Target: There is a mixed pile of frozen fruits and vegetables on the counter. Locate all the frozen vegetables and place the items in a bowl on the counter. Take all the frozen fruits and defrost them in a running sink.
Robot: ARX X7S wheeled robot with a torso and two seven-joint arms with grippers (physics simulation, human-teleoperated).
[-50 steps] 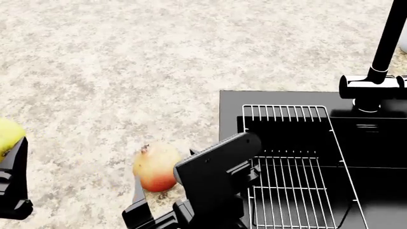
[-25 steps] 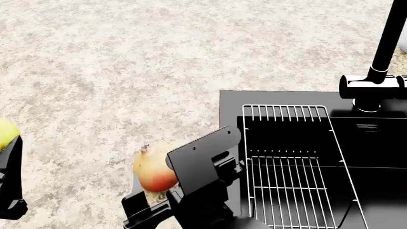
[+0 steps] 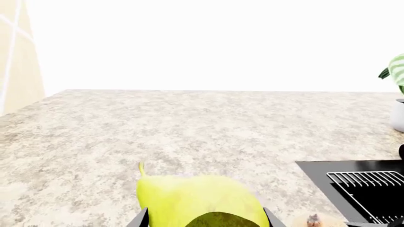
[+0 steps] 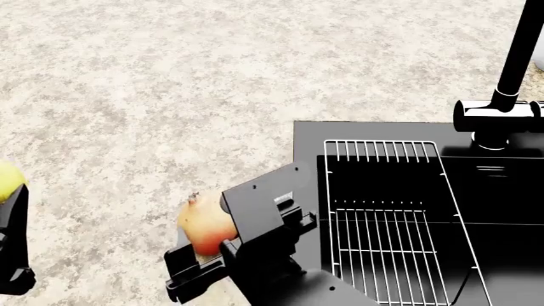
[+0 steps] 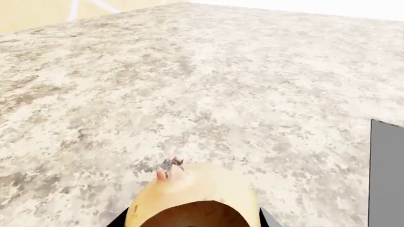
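A yellow pear (image 3: 189, 198) with a thin stem sits between my left gripper's (image 3: 206, 220) fingers, which press both its sides; in the head view it (image 4: 7, 178) shows at the far left edge above the left gripper (image 4: 10, 197). A red-and-yellow fruit (image 4: 200, 220) with a dark nub lies on the speckled counter (image 4: 213, 83) just left of the black sink (image 4: 307, 143). My right gripper (image 4: 200, 252) is around it, one jaw on each side; the fruit (image 5: 189, 194) fills the gap in the right wrist view. The eggplant and the bowl are out of view.
A wire rack (image 4: 386, 210) lies over the sink basin. The tall black faucet (image 4: 510, 70) stands at the back right. A white plant pot (image 3: 398, 113) stands beyond the sink. No water shows running.
My right gripper has moved left and forward onto the red-and-yellow fruit, now covering its right side. The left gripper and pear have shifted slightly left toward the frame edge.
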